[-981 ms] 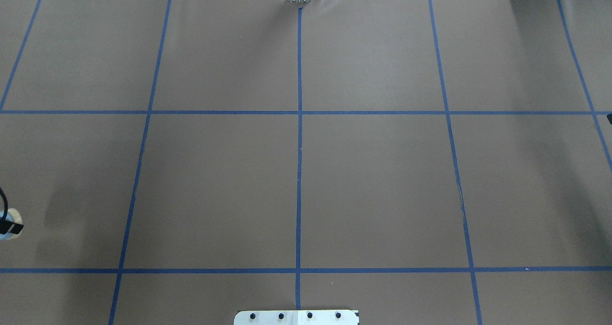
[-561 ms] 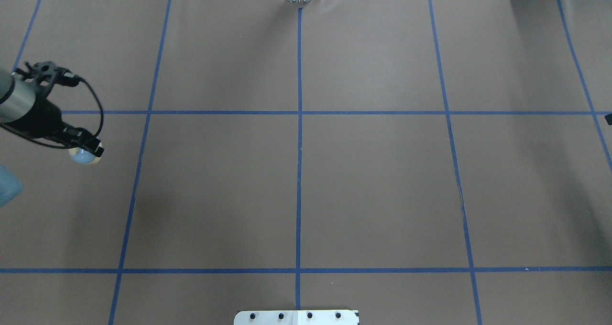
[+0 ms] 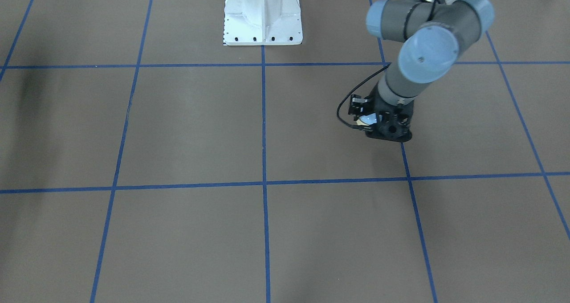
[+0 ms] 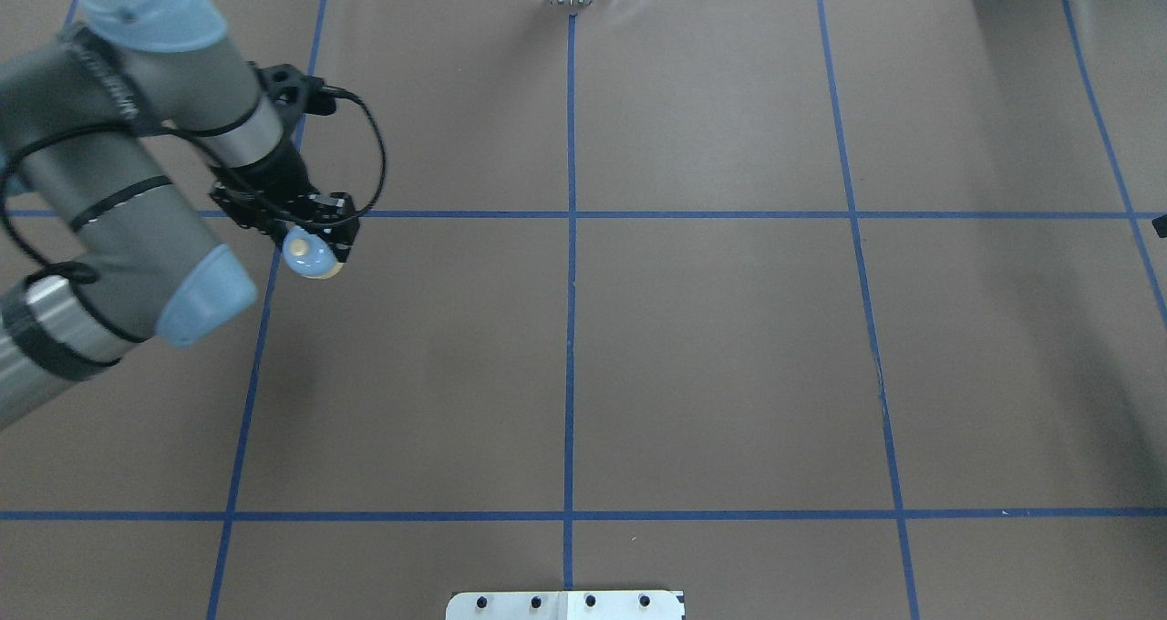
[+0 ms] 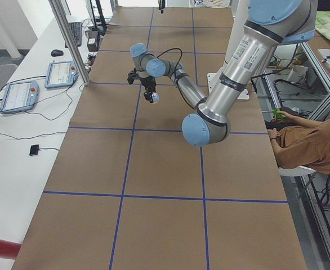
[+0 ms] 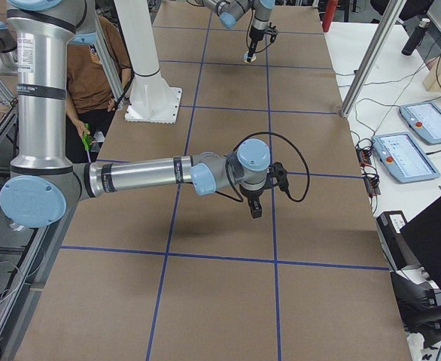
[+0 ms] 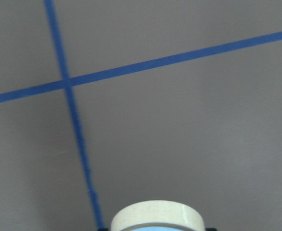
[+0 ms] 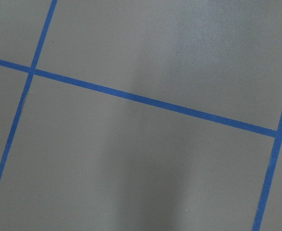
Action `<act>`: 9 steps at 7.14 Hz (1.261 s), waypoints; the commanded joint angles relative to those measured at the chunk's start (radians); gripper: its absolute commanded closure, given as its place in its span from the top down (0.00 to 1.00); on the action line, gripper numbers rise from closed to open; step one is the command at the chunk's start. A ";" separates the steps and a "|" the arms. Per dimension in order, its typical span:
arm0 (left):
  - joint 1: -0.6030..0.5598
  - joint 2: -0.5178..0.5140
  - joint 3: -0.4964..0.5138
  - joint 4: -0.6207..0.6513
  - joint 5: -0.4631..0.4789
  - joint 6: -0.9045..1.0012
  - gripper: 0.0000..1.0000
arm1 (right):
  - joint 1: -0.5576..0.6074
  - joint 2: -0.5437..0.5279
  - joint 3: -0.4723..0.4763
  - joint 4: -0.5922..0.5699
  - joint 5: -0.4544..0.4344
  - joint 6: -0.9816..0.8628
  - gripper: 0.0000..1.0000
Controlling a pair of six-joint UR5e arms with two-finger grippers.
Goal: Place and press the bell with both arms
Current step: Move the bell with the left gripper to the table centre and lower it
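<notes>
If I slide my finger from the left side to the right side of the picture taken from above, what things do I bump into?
Big grey left arm → little blue bell held at its tip → white base plate at the bottom middle.

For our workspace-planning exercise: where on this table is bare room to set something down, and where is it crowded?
Bare: the squares either side of the centre tape line, from the white pedestal base to the far edge. Crowded: the robot's left side, where the left gripper holds the bell aloft.
</notes>
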 commanded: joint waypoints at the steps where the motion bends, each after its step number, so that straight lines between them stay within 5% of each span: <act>1: 0.074 -0.248 0.250 0.066 0.002 -0.101 0.02 | 0.000 0.000 0.000 0.000 0.002 0.000 1.00; 4: 0.157 -0.460 0.563 0.003 -0.001 -0.155 0.03 | -0.002 0.000 0.002 0.000 0.003 0.002 1.00; 9: 0.212 -0.487 0.676 -0.101 -0.001 -0.192 0.25 | -0.002 -0.001 0.002 0.000 0.008 0.002 1.00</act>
